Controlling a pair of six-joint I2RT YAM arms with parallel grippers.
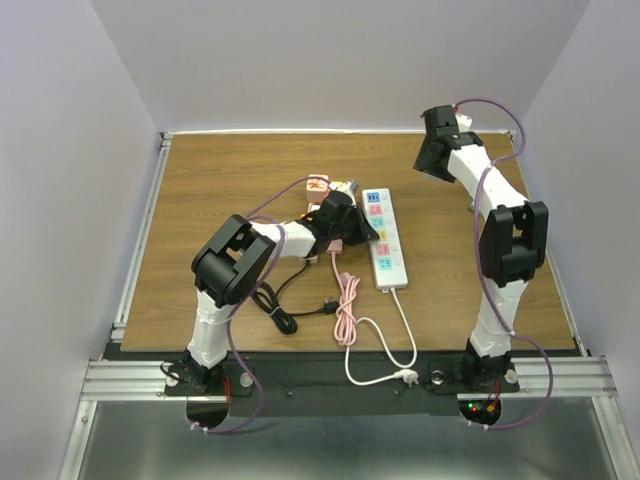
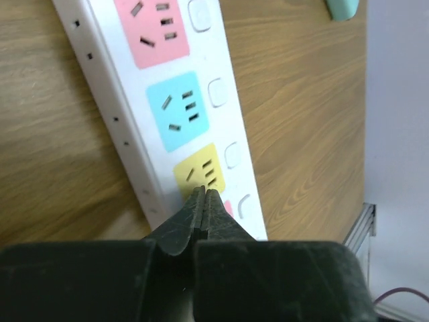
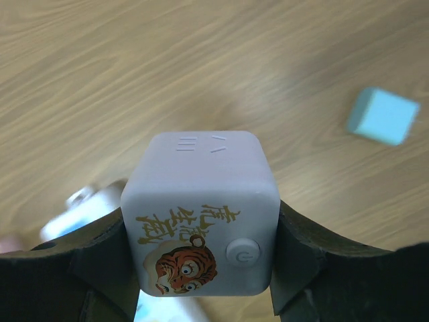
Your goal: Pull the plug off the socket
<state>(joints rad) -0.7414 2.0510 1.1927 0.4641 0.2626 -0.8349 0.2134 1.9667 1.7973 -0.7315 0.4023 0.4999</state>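
- The cube plug (image 3: 201,201) is off the power strip (image 1: 386,245). It is held in the air by the right gripper (image 3: 201,249) over the far right part of the table (image 1: 200,200).
- It is roughly as wide as it is tall, so no long axis stands out. Its face with the tiger print and round button is turned back toward the wrist camera, and the face with small slits shows above it in that view. Its prongs cannot be seen.
- The right fingers (image 3: 305,251) press on its left and right sides, about half spread, with the cube filling the gap between them.
- The power strip lies flat near the middle of the table. Its long axis runs from far to near, and its white cord leaves at the near end.
- The left gripper (image 2: 204,198) is fully closed and holds nothing. Its tips are over the strip's yellow socket (image 2: 200,171).
- A teal block (image 3: 383,115) lies blurred on the wood below the raised cube.
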